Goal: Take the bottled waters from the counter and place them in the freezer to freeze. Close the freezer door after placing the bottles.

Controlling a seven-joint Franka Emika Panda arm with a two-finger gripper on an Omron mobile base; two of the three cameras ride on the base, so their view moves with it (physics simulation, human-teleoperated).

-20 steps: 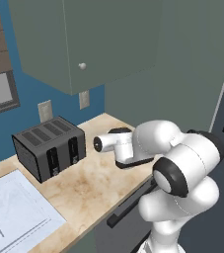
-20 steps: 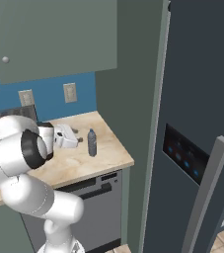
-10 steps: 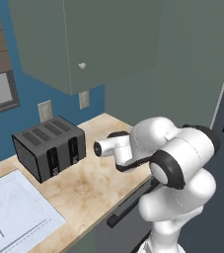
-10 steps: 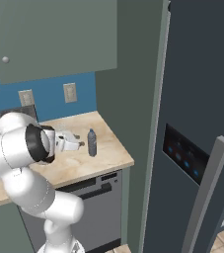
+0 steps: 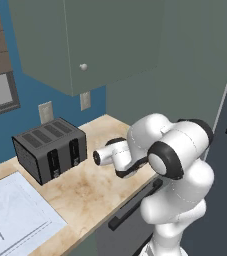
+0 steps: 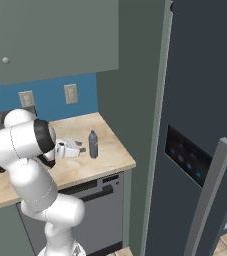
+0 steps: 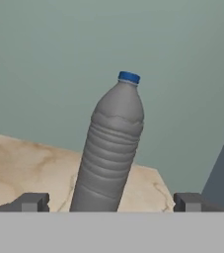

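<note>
A smoky grey bottled water (image 7: 111,153) with a blue cap stands upright on the beige marble counter (image 7: 24,163), near its right end beside the tall grey-green panel. My gripper (image 7: 111,201) is open, level with the bottle's lower half, its two fingertips (image 7: 32,201) spread wide to either side. From the right base view the gripper (image 6: 79,148) sits just left of the bottle (image 6: 93,145), a small gap between them. The dark freezer door (image 6: 205,100) with its blue-lit panel (image 6: 187,160) and long grey handle (image 6: 210,200) stands at the right.
A black toaster (image 5: 50,150) sits at the back of the counter (image 5: 100,190), left of the arm. A white basin (image 5: 15,220) lies at the front left. A grey-green wall cabinet (image 5: 85,40) hangs overhead. A dishwasher front (image 6: 95,195) is under the counter.
The arm has swung its elbow round and the hand has edged a little closer to the grey bottle. The jaws have stayed open and the bottle has not moved.
</note>
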